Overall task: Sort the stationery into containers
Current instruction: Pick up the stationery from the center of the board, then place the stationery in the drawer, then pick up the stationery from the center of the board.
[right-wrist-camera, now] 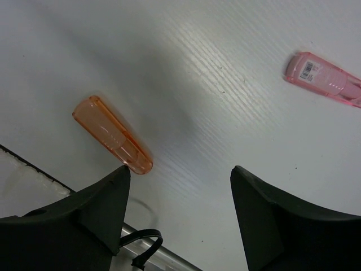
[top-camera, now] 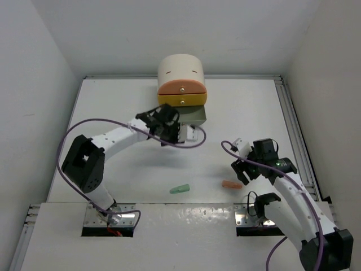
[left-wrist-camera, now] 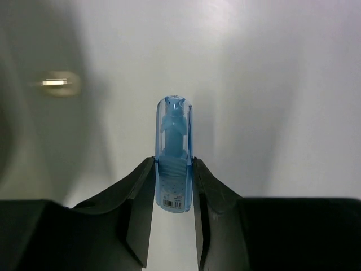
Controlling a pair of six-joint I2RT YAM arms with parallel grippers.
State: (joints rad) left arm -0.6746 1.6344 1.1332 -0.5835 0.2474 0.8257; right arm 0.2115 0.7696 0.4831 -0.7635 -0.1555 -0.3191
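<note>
My left gripper (top-camera: 171, 127) is shut on a clear blue capsule (left-wrist-camera: 174, 148) and holds it just in front of the open bottom drawer (top-camera: 196, 116) of the cream arch-topped cabinet (top-camera: 180, 69). The peach drawer (top-camera: 181, 87) and the orange-yellow drawer (top-camera: 181, 100) below it are closed. My right gripper (right-wrist-camera: 180, 169) is open above the table. An orange capsule (right-wrist-camera: 113, 134) lies by its left fingertip, and it also shows in the top view (top-camera: 231, 184). A pink capsule (right-wrist-camera: 322, 79) lies farther off. A green capsule (top-camera: 180, 188) lies mid-table near the front.
A blurred shiny round spot (left-wrist-camera: 59, 83) shows at the upper left of the left wrist view. A metal rail (top-camera: 296, 135) runs along the table's right side. The table's front edge with a cable (right-wrist-camera: 144, 248) is close below my right gripper.
</note>
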